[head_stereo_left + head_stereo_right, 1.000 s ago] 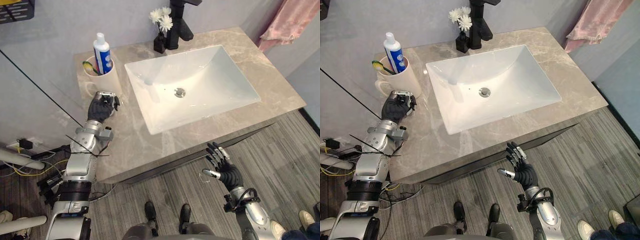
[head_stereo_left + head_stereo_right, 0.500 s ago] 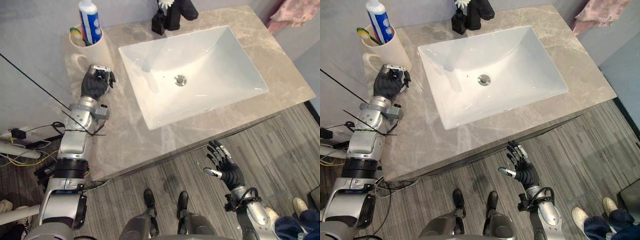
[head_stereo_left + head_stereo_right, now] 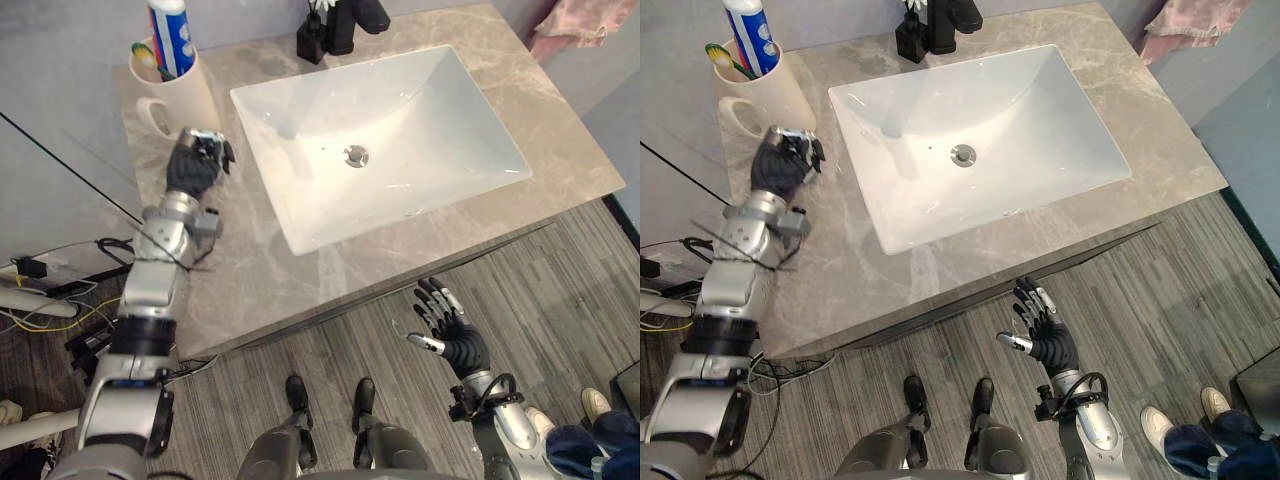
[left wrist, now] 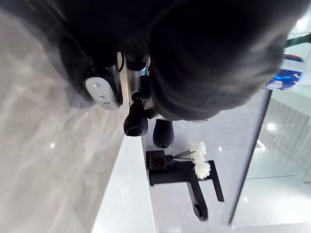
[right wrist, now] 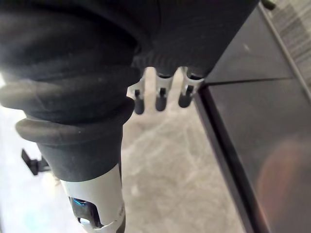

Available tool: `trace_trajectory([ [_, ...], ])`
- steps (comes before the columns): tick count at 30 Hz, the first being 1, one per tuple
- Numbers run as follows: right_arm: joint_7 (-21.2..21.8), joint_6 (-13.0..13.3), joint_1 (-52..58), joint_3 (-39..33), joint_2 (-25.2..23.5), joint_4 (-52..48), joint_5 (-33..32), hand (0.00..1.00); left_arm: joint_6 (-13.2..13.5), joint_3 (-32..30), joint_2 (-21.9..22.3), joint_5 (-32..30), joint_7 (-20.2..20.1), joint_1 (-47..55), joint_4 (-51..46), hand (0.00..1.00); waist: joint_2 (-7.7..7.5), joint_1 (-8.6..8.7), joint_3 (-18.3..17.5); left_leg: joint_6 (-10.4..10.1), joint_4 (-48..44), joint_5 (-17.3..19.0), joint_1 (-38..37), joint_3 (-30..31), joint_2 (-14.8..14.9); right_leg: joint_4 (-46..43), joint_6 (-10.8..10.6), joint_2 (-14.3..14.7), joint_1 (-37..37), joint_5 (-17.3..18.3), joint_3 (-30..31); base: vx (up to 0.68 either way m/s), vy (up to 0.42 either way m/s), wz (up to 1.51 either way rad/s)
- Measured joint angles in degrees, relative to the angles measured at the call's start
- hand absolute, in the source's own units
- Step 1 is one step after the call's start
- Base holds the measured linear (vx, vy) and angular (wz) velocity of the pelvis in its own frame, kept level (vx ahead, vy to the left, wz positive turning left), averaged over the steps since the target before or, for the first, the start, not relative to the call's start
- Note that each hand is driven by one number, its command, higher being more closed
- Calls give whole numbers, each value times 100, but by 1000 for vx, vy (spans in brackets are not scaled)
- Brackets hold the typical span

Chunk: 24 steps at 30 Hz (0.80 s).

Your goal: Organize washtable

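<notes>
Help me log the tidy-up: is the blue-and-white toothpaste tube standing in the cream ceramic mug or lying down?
Standing: the blue-and-white toothpaste tube rises upright out of the cream ceramic mug, beside a green toothbrush.

Bright, even light; soft sheen on the washtable (image 3: 262, 268).
</notes>
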<state>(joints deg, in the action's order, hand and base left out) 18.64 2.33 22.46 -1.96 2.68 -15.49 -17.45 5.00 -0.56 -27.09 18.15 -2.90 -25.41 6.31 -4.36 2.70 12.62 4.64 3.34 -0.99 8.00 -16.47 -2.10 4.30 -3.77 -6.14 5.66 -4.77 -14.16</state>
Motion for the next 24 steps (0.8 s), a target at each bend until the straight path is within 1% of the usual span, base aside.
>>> trace_trajectory([
  [1,-19,0,-39,-21,-3,116,1,0,68,5,220,88,-91,440,-410,100,27,-14,2,0,5,0,-41,29,-3,-3,-1,-1,-47,2,-15,13,-14,8],
  [2,-32,-2,-58,-35,-6,171,1,0,69,16,321,159,-129,648,-610,100,45,-35,2,0,6,0,-55,44,-4,-8,-1,-1,-64,3,-26,4,-13,14],
  [4,-125,-12,-134,-84,-19,402,8,0,122,16,667,276,-319,1505,-1216,100,160,-53,-25,-1,13,0,-137,113,-24,-9,-17,-9,-178,23,-148,-9,-16,16],
  [5,-127,-16,-140,-127,-37,446,8,0,150,16,742,288,-341,1713,-1329,100,192,-60,-36,-1,21,-1,-173,130,-40,-12,-14,-9,-216,49,-166,-9,-25,18],
  [7,-160,-29,-150,-420,-126,616,31,0,168,-7,1059,517,-452,2505,-1684,100,336,-87,-135,1,62,-2,-301,224,-139,-28,-73,-89,-368,216,-233,-2,-22,20],
  [8,-173,-30,-152,-472,-126,647,41,0,168,-12,1131,579,-466,2661,-1746,100,375,-98,-160,1,65,-2,-317,230,-148,-28,-90,-94,-387,229,-258,-6,-16,16],
  [10,-241,-37,-151,-711,-133,854,192,0,173,-21,1501,654,-522,3309,-1953,100,557,-199,-279,2,79,-3,-406,299,-186,-30,-133,-122,-495,279,-305,-8,-18,13],
  [11,-245,-40,-148,-750,-141,891,232,0,175,-36,1591,654,-552,3470,-1994,100,589,-202,-298,3,79,-3,-433,329,-193,-28,-136,-126,-535,290,-320,-1,-24,19],
  [12,-246,-40,-138,-819,-201,994,243,0,187,-106,1786,654,-588,3812,-2071,100,631,-202,-332,3,88,-3,-502,394,-200,-29,-133,-128,-624,317,-379,4,-28,20],
  [13,-246,-40,-112,-861,-259,1026,245,0,190,-160,1892,655,-599,3944,-2115,100,637,-202,-344,2,91,-3,-547,420,-203,-31,-138,-131,-669,336,-415,10,-33,30],
  [14,-245,-40,11,-928,-378,1037,243,0,196,-257,2090,782,-629,4207,-2157,0,647,-202,-403,-2,98,-6,-600,506,-208,-35,-142,-162,-756,375,-496,16,-23,32],
  [16,-234,-41,236,-930,-495,1082,242,0,206,-427,2354,989,-714,4517,-2153,0,629,-216,-488,-13,96,-13,-660,640,-213,-80,-146,-169,-855,449,-626,23,-40,38],
  [19,-153,-73,622,-919,-730,1236,240,0,230,-696,2814,1338,-726,4995,-1927,0,546,-215,-600,-19,96,-15,-826,864,-240,-123,-161,-187,-1074,570,-860,30,-58,38],
  [21,-80,-111,824,-832,-778,1243,240,0,224,-730,2922,1386,-741,5206,-1657,0,498,-267,-691,-21,96,-13,-886,910,-245,-148,-164,-197,-1159,605,-929,14,-36,21],
  [22,-73,-119,875,-726,-796,1243,239,0,215,-719,2986,1391,-759,5270,-1441,0,471,-328,-736,-21,88,-13,-893,934,-244,-226,-157,-207,-1177,640,-939,13,-27,13],
  [23,-70,-119,883,-677,-789,1243,239,0,224,-727,3039,1389,-763,5276,-1358,0,456,-347,-738,-20,74,-13,-898,948,-243,-257,-155,-213,-1183,657,-950,-28,-22,19],
  [24,-28,-121,887,-586,-789,1244,239,0,181,-673,3102,1376,-786,5292,-1044,0,415,-348,-762,-21,61,-13,-906,1016,-247,-342,-162,-236,-1196,708,-1031,-34,-14,22],
])
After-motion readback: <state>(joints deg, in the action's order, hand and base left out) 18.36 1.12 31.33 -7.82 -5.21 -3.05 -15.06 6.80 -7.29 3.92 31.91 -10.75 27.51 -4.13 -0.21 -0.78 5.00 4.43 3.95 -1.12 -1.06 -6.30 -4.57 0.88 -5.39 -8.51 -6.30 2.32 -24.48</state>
